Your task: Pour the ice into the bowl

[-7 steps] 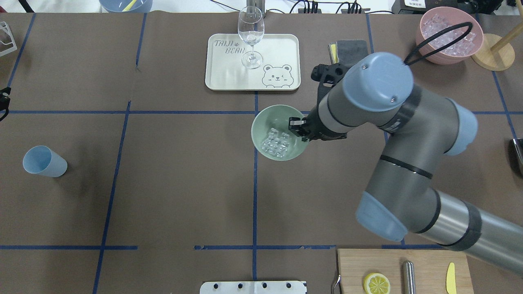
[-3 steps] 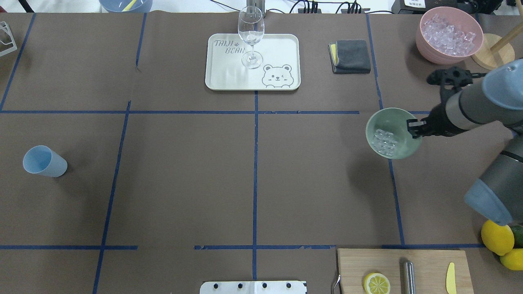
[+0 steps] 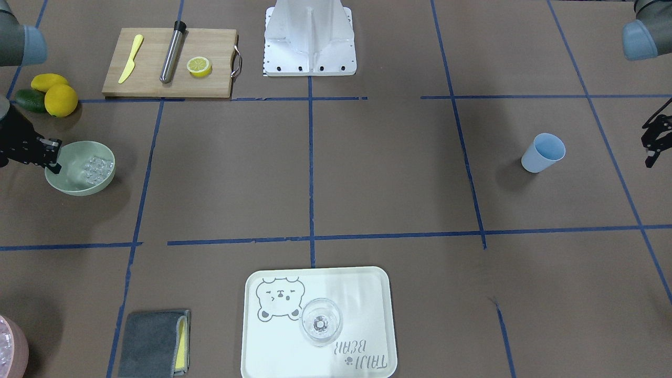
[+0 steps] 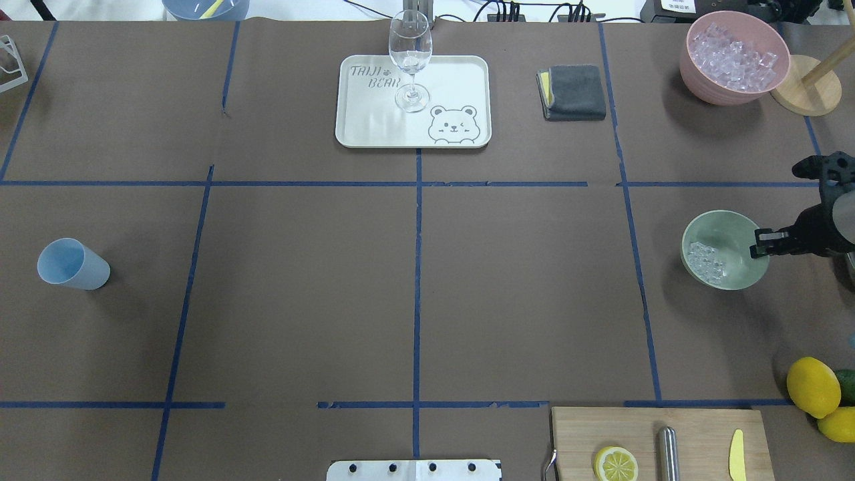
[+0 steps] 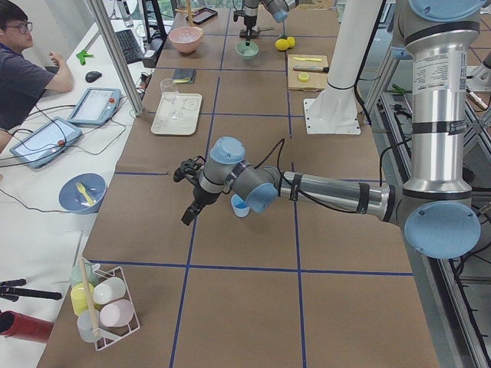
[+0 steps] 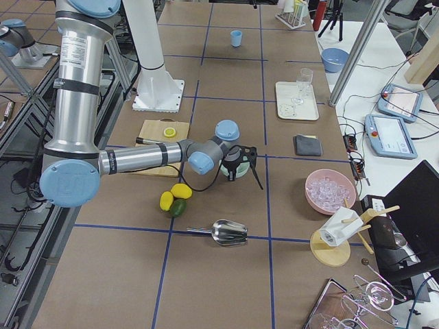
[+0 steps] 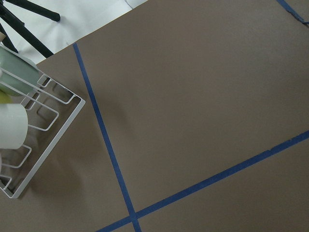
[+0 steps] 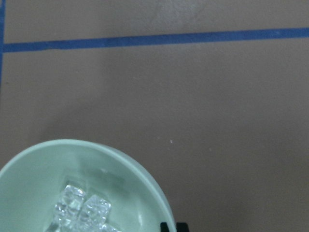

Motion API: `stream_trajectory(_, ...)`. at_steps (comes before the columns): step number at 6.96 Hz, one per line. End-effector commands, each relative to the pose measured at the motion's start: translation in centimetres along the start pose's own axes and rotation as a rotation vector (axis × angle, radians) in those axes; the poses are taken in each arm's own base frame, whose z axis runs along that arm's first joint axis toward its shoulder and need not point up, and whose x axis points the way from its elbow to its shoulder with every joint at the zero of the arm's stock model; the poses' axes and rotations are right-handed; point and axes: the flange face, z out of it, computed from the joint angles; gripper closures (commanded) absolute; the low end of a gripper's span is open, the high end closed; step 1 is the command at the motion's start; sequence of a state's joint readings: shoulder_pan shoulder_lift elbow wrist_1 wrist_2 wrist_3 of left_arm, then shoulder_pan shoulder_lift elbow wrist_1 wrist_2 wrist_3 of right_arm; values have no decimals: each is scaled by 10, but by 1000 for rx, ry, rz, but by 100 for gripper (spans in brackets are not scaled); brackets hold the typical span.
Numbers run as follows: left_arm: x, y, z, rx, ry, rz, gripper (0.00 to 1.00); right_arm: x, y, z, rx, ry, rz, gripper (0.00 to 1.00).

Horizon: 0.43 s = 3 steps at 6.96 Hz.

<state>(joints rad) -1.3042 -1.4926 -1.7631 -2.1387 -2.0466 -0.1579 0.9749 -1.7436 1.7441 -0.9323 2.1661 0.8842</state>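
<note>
- The right gripper (image 4: pixel 760 244) is gripping the bowl (image 4: pixel 738 230) at its 3 o'clock rim in the overhead view, its black fingers drawn narrow on the pale green wall.
- The bowl is sitting at 3 o'clock from the middle of the table (image 4: pixel 300 300), close to that edge. I cannot tell whether it is resting on the brown surface or hanging just above it.
- The ice (image 4: pixel 707 260) is lying inside the bowl, gathered toward the 8 o'clock side of its floor, well apart from the gripped rim.
- The left gripper (image 5: pixel 186 218) is hanging over the 9 o'clock end of the table with its fingers pointing down, near the blue cup (image 4: pixel 72 265). I cannot tell whether they are spread or closed.
- A pink bowl (image 4: pixel 689 63) heaped with clear cubes is standing at 12 o'clock from the green bowl, well apart from it.
- Two lemons (image 4: pixel 813 387) are lying at 5 o'clock from the bowl.
- A tray (image 4: pixel 454 80) at the table's 12 o'clock is carrying an upright wine glass (image 4: pixel 410 60).
</note>
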Motion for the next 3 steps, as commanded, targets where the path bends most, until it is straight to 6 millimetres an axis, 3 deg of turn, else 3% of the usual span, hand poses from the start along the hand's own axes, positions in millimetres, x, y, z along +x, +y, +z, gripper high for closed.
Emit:
stream_trajectory(1, -3, 3, 2, -9, 0, -3, 0, 36, 10, -2, -29, -25, 42, 1)
stream_trajectory(3, -2, 5, 0, -9, 0, -3, 0, 62, 2, -20, 1, -22, 27, 0)
